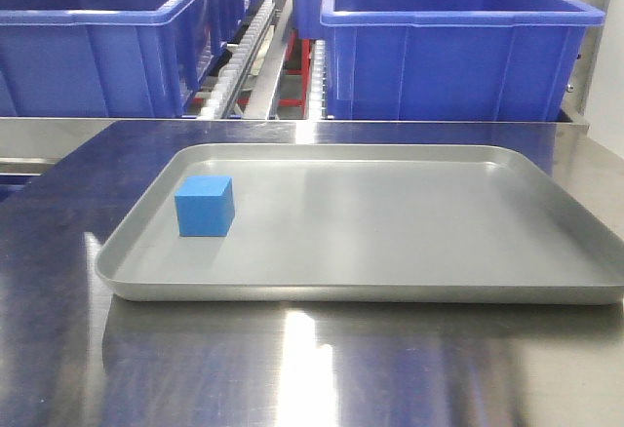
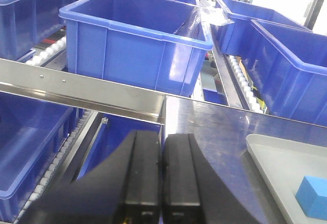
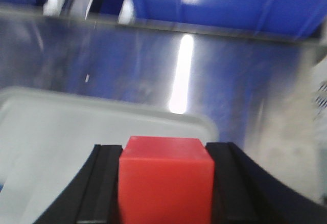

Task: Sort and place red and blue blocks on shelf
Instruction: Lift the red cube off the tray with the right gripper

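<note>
my right pincer (image 3: pixel 163 185) clamps red block (image 3: pixel 164 175) | left pincer (image 2: pixel 162 175) clenched, empty | blue block (image 1: pixel 205 206) looks light, rigid; I'd pinch opposite faces

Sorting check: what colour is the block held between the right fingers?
It's a red block; the right wrist view shows it best.

From my feed this reads as a factory or warehouse picking area, not a home or an office. Across the top of the front view, large blue plastic tubs (image 1: pixel 458 47) sit in rows on the shelf (image 2: pixel 76 88), a steel-framed rack with white roller tracks (image 1: pixel 237 61) running between them. In the left wrist view, more tubs fill a lower level at lower left and others stretch toward the upper right. The desk (image 1: pixel 292 378) in the foreground is bare polished steel, carrying a shallow grey metal tray (image 1: pixel 390 295).
</note>
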